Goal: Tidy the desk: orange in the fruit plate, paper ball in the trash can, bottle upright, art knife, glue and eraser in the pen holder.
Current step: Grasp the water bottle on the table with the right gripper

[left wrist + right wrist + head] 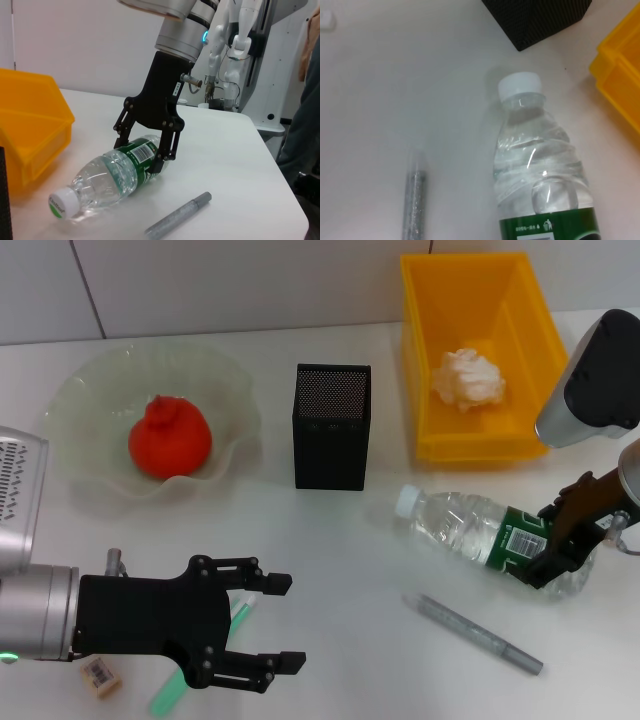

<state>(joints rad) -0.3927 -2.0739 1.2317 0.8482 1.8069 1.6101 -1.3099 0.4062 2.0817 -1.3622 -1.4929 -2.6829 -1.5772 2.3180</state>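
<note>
right claw (552,558) was clamped across the labelled lower body of the bottle (470,528), which lay on its side on the worktop (350,560), cap toward the pen holder (331,425). judged best: pivot base-down before release. left claw (272,625) hung spread apart near the eraser (101,676). only the left wrist view showed both fingers (166,150) straddling the label.
</note>
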